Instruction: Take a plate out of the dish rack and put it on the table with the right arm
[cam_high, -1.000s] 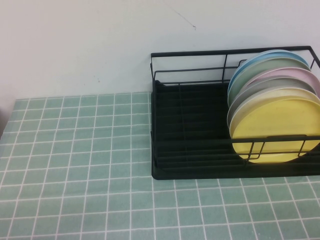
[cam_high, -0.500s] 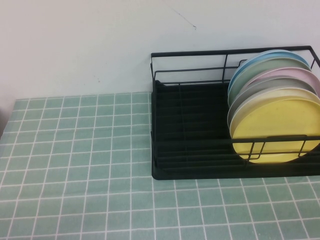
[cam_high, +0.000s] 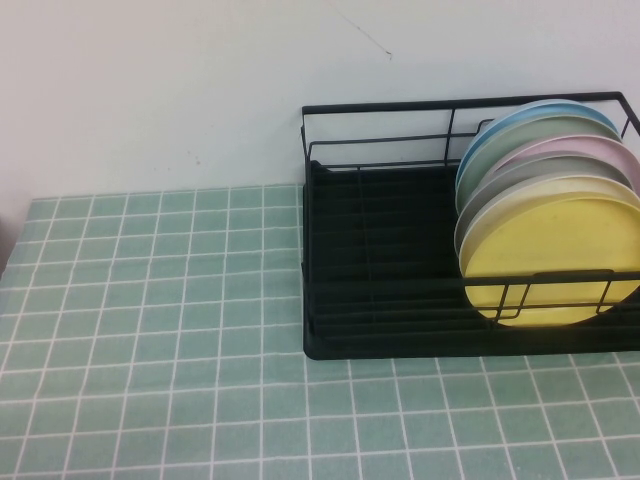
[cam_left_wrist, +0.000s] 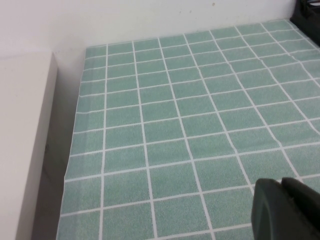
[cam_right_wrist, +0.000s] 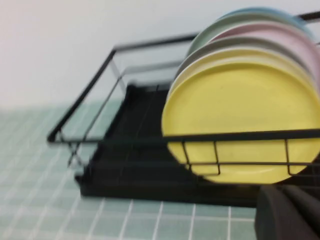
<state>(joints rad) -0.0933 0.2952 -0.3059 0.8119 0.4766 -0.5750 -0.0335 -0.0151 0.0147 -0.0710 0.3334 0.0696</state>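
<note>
The yellow plate (cam_high: 550, 262) stands on edge at the front of a row of plates in the right end of the black wire dish rack (cam_high: 380, 262), on the pale-green tiled table (cam_high: 150, 330). Neither gripper shows in the high view. In the right wrist view the yellow plate (cam_right_wrist: 240, 115) stands behind the rack's front wires (cam_right_wrist: 150, 139). My right gripper (cam_right_wrist: 286, 194) is back from the front of the rack, shut and empty. My left gripper (cam_left_wrist: 281, 184) is shut and empty over bare tiles far to the left of the rack.
Behind the yellow plate stand cream, grey, pink (cam_high: 600, 152), green and blue (cam_high: 520, 118) plates. The rack's left half (cam_high: 370, 220) holds no plates. A white wall runs along the back. A beige ledge (cam_left_wrist: 20, 140) borders the table's left edge.
</note>
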